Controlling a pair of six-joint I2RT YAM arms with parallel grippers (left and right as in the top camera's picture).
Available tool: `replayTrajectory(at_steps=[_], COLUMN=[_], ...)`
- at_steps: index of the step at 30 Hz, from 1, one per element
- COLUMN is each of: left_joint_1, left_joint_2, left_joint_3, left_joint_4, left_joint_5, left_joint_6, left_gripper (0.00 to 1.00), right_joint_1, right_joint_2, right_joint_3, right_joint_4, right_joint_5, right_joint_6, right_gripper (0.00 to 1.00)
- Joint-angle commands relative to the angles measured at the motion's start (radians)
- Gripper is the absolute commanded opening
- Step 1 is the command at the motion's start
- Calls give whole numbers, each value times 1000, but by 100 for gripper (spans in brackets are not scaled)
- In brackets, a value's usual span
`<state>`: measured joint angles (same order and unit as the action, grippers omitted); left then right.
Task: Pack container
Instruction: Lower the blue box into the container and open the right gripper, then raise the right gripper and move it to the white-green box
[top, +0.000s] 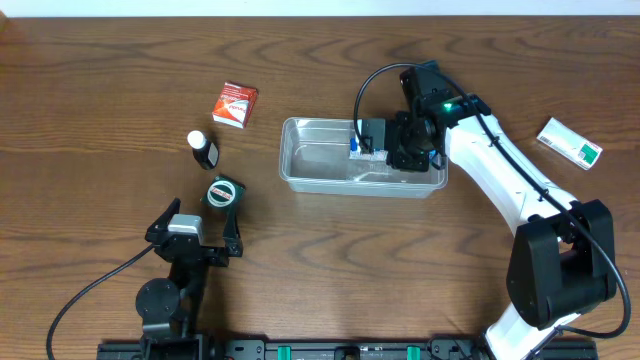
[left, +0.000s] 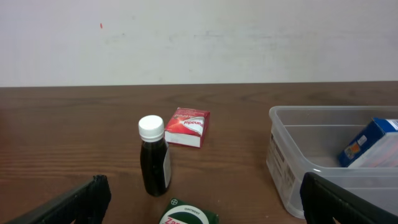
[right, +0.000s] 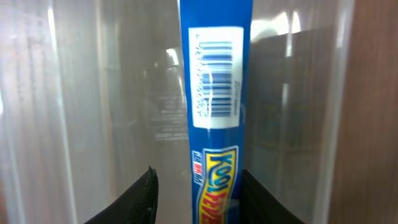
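Right end effector (top: 405, 140) is seen down inside the container (top: 320, 165), at the end nearer the right arm. A blue box (right: 214, 93) is framed between the fingers (right: 146, 199), stood on its narrow edge, with its long axis running straight ahead of the wrist camera. Light is seen between one finger and the box, so the grip is judged released rather than clenched.

A barcode is carried on a white label, and yellow lettering beginning "Koo" can be made out below it before it is cut off.

The container is laid with its long axis across the desk (top: 100, 80). Left end effector (top: 195, 232) is held wide apart and empty, well apart from the container. A green tin (top: 224, 192) with red "Za" on its lid, a dark bottle (top: 203, 149) and a red box (top: 235, 104) are spread beyond the container's left-arm end, so the left arm is judged nearer for those. A white-and-green box (top: 570, 143) is left past the opposite end.
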<state>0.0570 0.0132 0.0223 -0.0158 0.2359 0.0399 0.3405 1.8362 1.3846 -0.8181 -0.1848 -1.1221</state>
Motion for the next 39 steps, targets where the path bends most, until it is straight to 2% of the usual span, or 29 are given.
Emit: replayTrajectory(at_steps=[1, 5, 15, 22, 24, 27, 31, 34, 39], left_joint_1=[-1, -1, -1, -1, -1, -1, -1, -1, -1], left_joint_2=[-1, -1, -1, -1, -1, -1, -1, -1, -1], left_joint_3=[-18, -18, -18, -18, -18, -18, -18, -18, -18], left_joint_4=[-32, -32, -32, -32, -32, -32, -32, -32, -32], left_joint_5=[11, 11, 11, 11, 11, 11, 11, 11, 11], left_joint_6=[-8, -8, -8, -8, -8, -8, -8, -8, -8], left_gripper=[98, 98, 98, 98, 98, 98, 98, 98, 98], right_joint_1=[-6, -6, 10, 50, 51, 46, 14, -29, -155], right_joint_2=[-2, -3, -98, -224, -251, -269, -267, -267, -268], right_joint_3=[-2, 0, 9, 9, 9, 9, 9, 9, 10], right_joint_4=[-14, -19, -39, -37, -29, -5, 62, 122, 183], right_joint_5=[-14, -14, -14, -14, -14, 3, 73, 138, 365], right_joint_6=[65, 137, 213, 261, 262, 278, 441, 598, 1008], right_gripper=[38, 39, 38, 47, 46, 41, 45, 54, 68])
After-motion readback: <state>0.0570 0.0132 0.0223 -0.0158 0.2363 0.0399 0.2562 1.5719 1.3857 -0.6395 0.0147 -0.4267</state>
